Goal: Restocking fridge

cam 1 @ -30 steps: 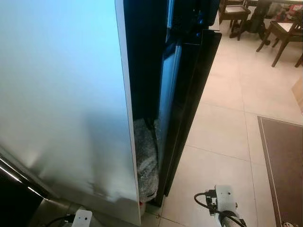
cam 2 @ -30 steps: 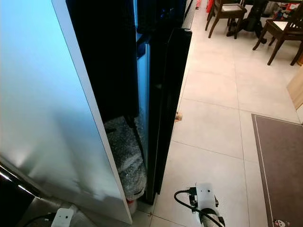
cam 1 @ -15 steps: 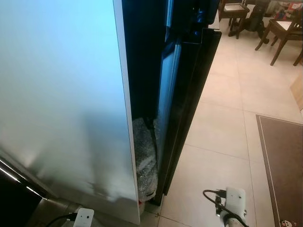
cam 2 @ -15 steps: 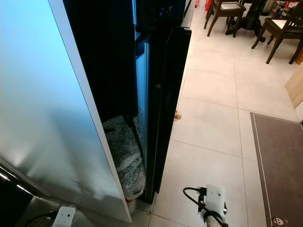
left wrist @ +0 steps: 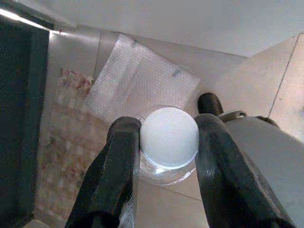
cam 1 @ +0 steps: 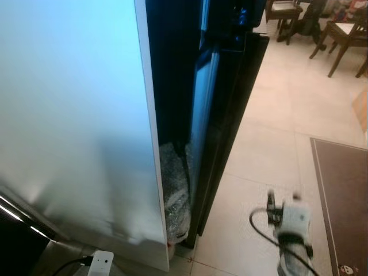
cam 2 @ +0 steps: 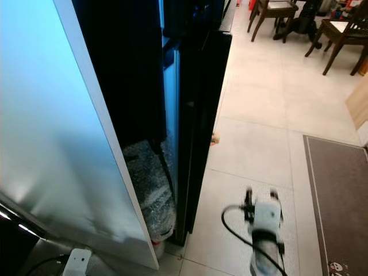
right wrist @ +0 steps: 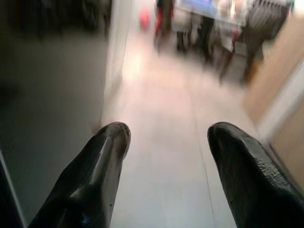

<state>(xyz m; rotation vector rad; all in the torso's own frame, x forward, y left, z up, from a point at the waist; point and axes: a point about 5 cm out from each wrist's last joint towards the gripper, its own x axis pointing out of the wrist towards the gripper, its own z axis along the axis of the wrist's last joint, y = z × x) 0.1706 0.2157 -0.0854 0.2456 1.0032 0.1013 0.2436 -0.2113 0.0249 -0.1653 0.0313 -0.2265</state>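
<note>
The robot stood at the side of the fridge (cam 1: 75, 126), facing its pale side panel, with the black fridge door (cam 2: 201, 115) edge-on and only narrowly ajar beside it. Bubble wrap (cam 1: 175, 198) was stuffed low in the gap between panel and door.

In the left wrist view, the left tool (left wrist: 166, 142) was closed around a clear bottle (left wrist: 169, 138), its two fingers (left wrist: 116, 166) pressed against either side of the neck just under the white ribbed cap. That bottle was the item to be stocked, and it was carried low on the robot's left, above a sheet of bubble wrap and a patterned mat on the floor.

The right tool (right wrist: 164, 156) was spread wide and held nothing; it pointed along the tiled floor toward chairs at the far end of the room. In the head views the right arm (cam 2: 265, 230) appeared blurred over the tiled floor to the right of the door, and a dark rug (cam 2: 336, 195) lay off to the right.

The step in hand looked like opening the fridge while the bottle waited in the left tool. The next move would call for bringing the free right tool to the door's edge or handle and swinging it wide. After that, the robot would have to turn toward the interior before the bottle could go on a shelf.
</note>
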